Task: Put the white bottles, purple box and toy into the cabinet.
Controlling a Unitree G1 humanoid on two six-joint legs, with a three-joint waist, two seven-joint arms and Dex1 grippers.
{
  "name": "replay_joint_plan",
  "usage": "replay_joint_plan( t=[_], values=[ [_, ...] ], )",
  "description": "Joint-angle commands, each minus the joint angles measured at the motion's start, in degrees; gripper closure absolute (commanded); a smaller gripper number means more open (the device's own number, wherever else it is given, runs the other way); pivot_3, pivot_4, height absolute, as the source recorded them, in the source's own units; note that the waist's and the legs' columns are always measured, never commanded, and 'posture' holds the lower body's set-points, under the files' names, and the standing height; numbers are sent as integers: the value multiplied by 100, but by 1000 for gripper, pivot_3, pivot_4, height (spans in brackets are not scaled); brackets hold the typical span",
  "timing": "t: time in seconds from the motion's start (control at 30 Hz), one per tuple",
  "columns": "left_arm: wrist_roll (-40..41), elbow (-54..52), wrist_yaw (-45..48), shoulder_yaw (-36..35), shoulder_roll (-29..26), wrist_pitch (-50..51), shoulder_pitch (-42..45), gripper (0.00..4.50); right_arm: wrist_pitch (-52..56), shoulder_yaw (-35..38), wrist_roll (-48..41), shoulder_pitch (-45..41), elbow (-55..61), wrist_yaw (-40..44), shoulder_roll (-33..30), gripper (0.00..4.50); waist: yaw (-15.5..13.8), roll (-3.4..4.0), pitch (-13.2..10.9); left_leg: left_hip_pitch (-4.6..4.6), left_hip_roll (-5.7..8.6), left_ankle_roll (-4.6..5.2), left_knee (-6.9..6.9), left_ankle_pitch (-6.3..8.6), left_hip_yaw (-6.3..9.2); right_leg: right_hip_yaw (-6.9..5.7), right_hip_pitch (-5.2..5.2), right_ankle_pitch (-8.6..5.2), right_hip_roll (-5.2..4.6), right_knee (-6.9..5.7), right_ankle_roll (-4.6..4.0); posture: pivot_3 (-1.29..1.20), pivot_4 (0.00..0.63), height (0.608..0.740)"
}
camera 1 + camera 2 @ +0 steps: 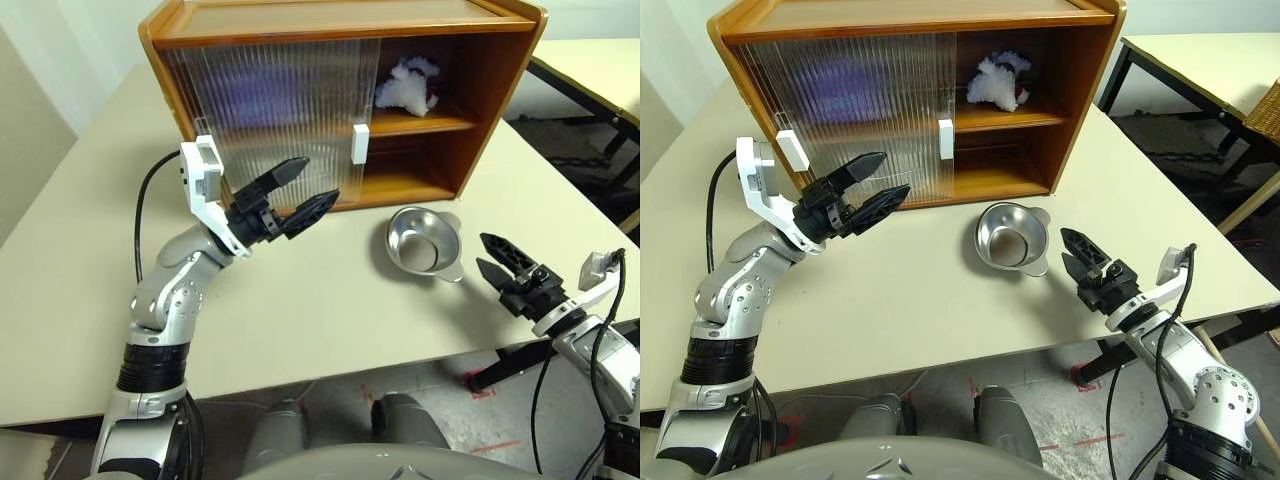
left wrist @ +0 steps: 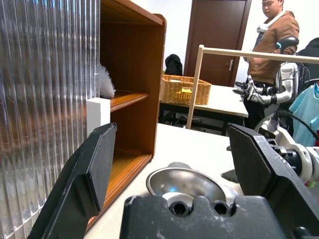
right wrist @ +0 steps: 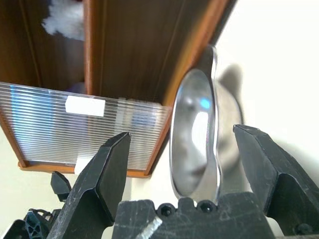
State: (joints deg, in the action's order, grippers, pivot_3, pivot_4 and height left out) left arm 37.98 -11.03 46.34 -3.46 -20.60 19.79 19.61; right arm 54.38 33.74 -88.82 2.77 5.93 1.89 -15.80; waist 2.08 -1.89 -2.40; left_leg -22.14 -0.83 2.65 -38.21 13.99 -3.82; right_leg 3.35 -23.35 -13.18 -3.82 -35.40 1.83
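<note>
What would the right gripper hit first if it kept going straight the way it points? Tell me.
Most likely the metal bowl. The right gripper, fingers open, points level across the table at it, and the right wrist view frames the bowl between the fingers. The cabinet stands behind the bowl. Depth is hard to judge.

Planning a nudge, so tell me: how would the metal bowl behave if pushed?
The metal bowl looks thin and shiny, so probably light and likely to slide on the smooth table. Its rounded body might rock or spin; the polished rim seems slippery for the fingers.
</note>
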Motion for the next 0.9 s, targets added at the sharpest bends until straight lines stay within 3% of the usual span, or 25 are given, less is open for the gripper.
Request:
replay_joint_plan(
  t=[0.03, 0.4, 0.9],
  values=[
    [28, -145, -19, -46, -63, 73, -31, 0, 33, -162, -185, 194, 15, -190, 7, 24, -2, -1, 0, 0, 0, 0, 0, 0, 1, -1, 0, 0, 0, 0, 1, 36, 0, 740],
    [66, -270, -112, -89, -100, 190, -36, 0, 26, -654, -918, 607, 62, -537, -18, 24, -5, -1, 0, -2, -1, -2, 4, 1, 0, 0, 2, -9, -2, 0, -9, 49, 0, 740],
    [57, -401, -162, -161, -176, 284, -79, 0, -26, -867, -640, 206, -626, -189, -121, 24, -21, -1, 0, -2, 0, -2, 4, 1, 1, -2, 1, -8, -1, 4, -8, 67, 0, 740]
  ],
)
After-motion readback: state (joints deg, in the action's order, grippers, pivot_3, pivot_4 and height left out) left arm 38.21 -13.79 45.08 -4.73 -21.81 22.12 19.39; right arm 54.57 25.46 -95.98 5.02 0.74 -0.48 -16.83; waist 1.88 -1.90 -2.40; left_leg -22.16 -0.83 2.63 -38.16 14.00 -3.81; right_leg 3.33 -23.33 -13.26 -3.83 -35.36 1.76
